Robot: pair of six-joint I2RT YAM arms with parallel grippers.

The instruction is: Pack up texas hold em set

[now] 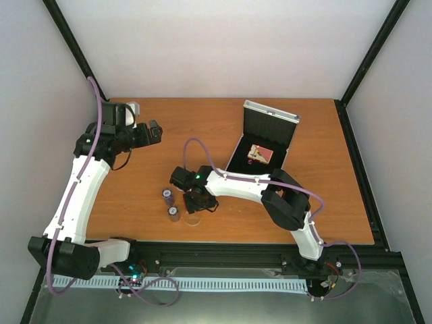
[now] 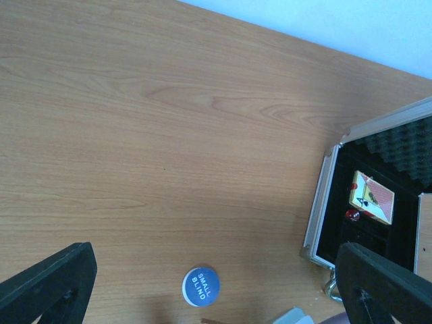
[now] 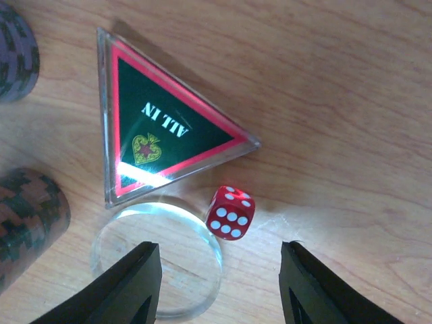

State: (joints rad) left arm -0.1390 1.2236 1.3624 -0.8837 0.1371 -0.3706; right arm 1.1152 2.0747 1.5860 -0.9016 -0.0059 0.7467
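Over the worktop (image 3: 351, 81), the right jaws are hovering half-open, empty, by the red die (image 3: 230, 212); closing off-centre is risking flicking it away. Left jaws are gaping, empty.

Card box (image 1: 260, 154) in case (image 1: 270, 123); chip stacks (image 1: 167, 196) L of case; die (image 3: 230, 212) beside clear token (image 3: 158, 266), triangle token (image 3: 162, 135).

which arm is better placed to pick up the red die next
Right. The right gripper hangs open right at the red die, which is lined up between its jaws. The left gripper is open too but far off to the left.
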